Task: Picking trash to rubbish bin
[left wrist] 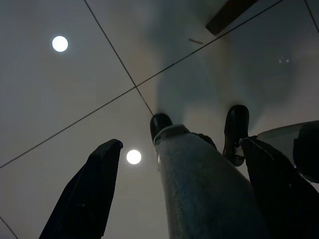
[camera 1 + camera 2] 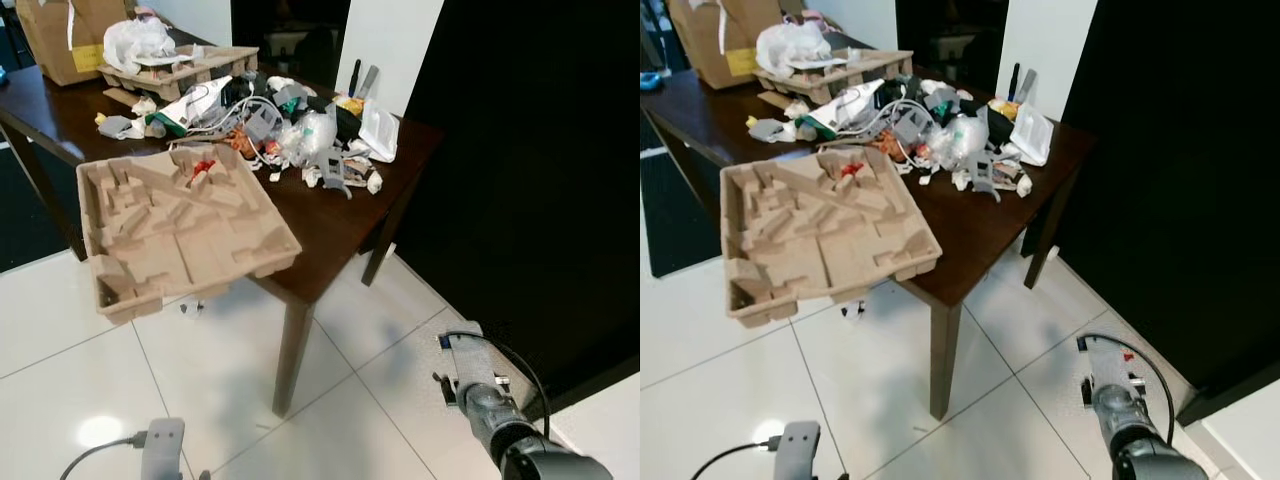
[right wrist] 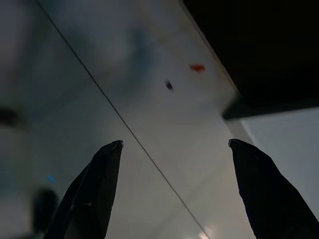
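Note:
A heap of mixed trash (image 2: 290, 120), wrappers, plastic and cables, covers the far end of a dark wooden table (image 2: 340, 225). A moulded pulp tray (image 2: 180, 225) juts out over the table's front corner, with a red scrap (image 2: 203, 167) lying in it. Both arms hang low beside me, well short of the table: left arm (image 2: 162, 445), right arm (image 2: 480, 385). My left gripper (image 1: 182, 143) is open over the tiled floor. My right gripper (image 3: 175, 143) is open too, with nothing between its fingers.
A second pulp tray (image 2: 180, 70), a white plastic bag (image 2: 135, 40) and a cardboard box (image 2: 65, 35) stand at the back left. A black wall (image 2: 530, 150) rises on the right. A small scrap (image 2: 190, 307) lies under the table. A grey-clad leg (image 1: 199, 189) with black shoes stands by the left gripper.

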